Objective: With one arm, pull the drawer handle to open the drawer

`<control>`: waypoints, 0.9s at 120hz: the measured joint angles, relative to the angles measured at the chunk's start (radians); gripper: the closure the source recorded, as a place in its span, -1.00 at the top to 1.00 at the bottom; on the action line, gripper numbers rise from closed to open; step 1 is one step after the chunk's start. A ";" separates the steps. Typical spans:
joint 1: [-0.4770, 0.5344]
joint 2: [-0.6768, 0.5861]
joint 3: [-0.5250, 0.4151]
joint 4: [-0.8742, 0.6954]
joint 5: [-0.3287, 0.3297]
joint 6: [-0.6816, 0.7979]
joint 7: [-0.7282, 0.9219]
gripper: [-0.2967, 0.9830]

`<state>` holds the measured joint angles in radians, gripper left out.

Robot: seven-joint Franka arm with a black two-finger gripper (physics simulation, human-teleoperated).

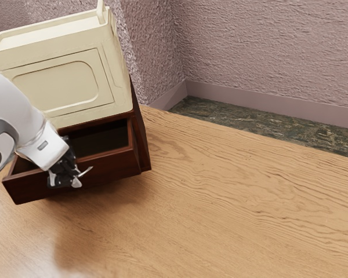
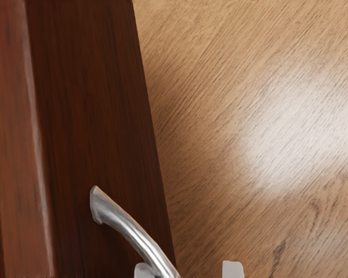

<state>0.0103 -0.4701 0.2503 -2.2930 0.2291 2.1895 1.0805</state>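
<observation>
My gripper (image 1: 64,182) is at the front of the dark red-brown drawer (image 1: 110,165), which stands pulled out from its cabinet (image 1: 140,130) with part of its inside showing. One end of the curved silver handle (image 1: 86,171) sticks out beside the fingers. In the wrist view, the gripper (image 2: 188,270) has its two fingertips well apart. There the handle (image 2: 127,229) runs from the drawer front (image 2: 98,116) down to the fingertip nearer the drawer, with a wide gap to the other one. The handle's far part is hidden.
A cream-coloured box (image 1: 55,87) rests on top of the cabinet, above the drawer. The wooden table (image 1: 238,208) extends in front of the drawer and toward the exterior view's right. A textured wall (image 1: 267,52) rises behind.
</observation>
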 joint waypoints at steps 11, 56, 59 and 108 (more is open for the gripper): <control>-0.008 -0.044 -0.002 -0.033 -0.004 0.000 -0.001 -0.69; -0.010 -0.137 -0.018 -0.117 -0.014 0.001 -0.004 -0.69; -0.010 -0.141 -0.019 -0.119 -0.016 0.001 -0.004 -0.69; -0.006 -0.157 -0.033 -0.132 -0.032 -0.007 -0.006 -0.62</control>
<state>0.0041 -0.6272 0.2171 -2.4246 0.1973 2.1820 1.0745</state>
